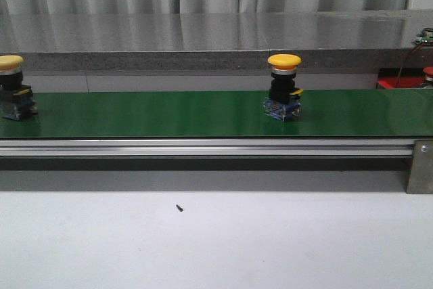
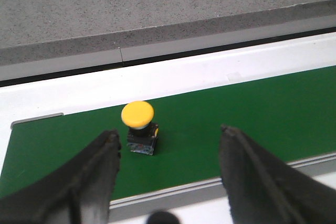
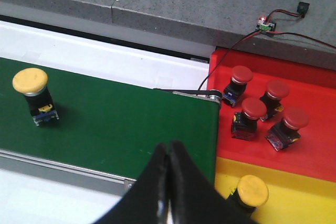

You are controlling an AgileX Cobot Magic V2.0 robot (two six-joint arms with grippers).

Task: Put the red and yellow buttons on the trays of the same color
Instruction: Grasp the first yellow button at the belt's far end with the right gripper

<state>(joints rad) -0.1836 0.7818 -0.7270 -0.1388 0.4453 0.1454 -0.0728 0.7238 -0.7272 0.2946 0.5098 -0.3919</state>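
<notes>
Two yellow buttons stand on the green belt (image 1: 169, 113): one mid-belt (image 1: 284, 86), one at the far left (image 1: 12, 89). My left gripper (image 2: 169, 131) is open above the belt's near edge, the far-left yellow button (image 2: 138, 124) just beyond its fingertips and nearer the left finger. My right gripper (image 3: 169, 145) is shut on nothing over the belt's right end. The mid-belt yellow button (image 3: 32, 90) stands well to its left. The red tray (image 3: 320, 156) holds several red buttons (image 3: 253, 109). The yellow tray (image 3: 310, 198) holds one yellow button (image 3: 251, 192).
A grey stone ledge (image 1: 203, 38) runs behind the belt, and a metal rail (image 1: 203, 147) along its front. A thin wire with a small green board (image 3: 265, 24) lies on the ledge behind the red tray. White tabletop (image 1: 216, 241) lies in front.
</notes>
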